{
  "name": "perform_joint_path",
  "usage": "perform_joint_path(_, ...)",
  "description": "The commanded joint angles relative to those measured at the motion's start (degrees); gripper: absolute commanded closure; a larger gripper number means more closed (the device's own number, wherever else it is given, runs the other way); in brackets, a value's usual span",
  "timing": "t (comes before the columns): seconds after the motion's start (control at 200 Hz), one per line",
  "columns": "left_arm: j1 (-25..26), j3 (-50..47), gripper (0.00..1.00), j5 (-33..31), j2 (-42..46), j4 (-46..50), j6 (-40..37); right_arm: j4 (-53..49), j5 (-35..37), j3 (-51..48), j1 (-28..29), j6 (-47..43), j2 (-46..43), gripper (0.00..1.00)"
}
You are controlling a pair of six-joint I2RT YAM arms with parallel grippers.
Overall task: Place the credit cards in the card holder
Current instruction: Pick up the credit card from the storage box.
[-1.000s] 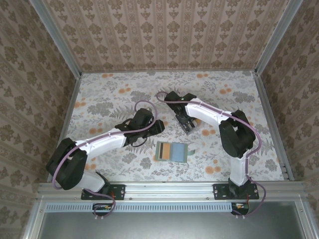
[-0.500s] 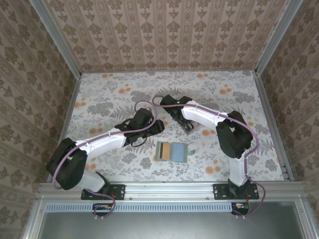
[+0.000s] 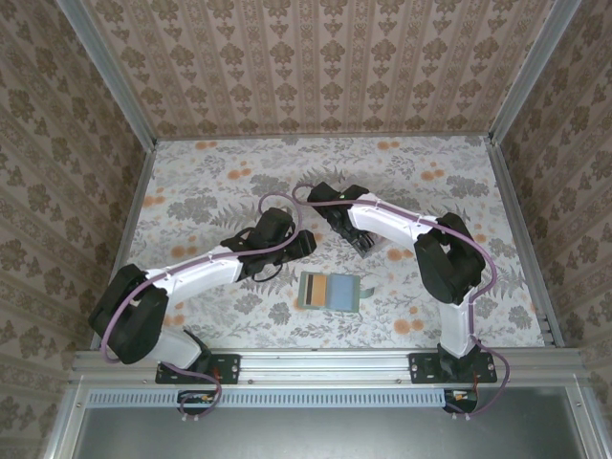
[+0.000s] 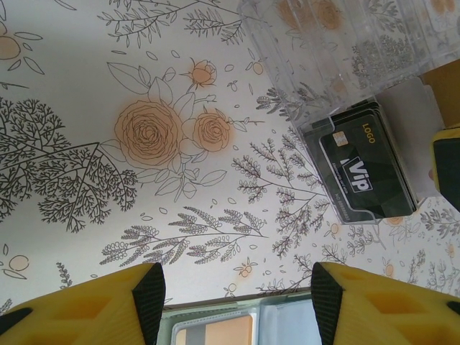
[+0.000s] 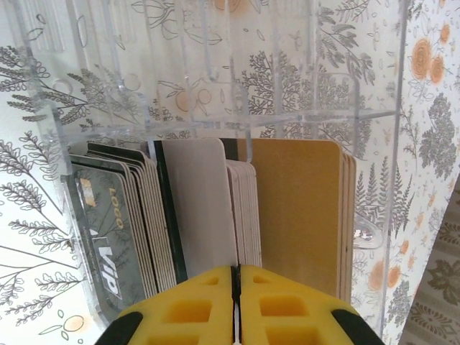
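The right gripper (image 5: 236,277) is closed at the cards (image 5: 295,208) inside the clear box (image 5: 215,118); the left gripper (image 4: 237,287) is held open near it.

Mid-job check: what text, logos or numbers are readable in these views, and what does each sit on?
"LOGO": small gold letters on the dark card at the front of the stack in the clear box.
"VIP": large white letters on that same dark card.
Fine print beside "VIP": too small to read.
The white card and the tan card: blank faces, no text.
The card holder: no readable text from above.
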State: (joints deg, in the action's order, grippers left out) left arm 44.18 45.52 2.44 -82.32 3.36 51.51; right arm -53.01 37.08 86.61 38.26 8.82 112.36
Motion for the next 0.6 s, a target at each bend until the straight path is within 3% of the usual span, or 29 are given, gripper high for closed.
perform_joint_path(0.0,-0.2,0.0,0.41,0.6,-0.8,-0.3,-0.3,-3.0,-1.1,0.8,-0.4,0.6,-2.0,0.9)
perform_joint_path(0.595,-0.3,0.2,0.41,0.9,-0.2,0.3,-0.4,-5.2,-11.2,1.0,-2.1,3.9,-8.0,0.96)
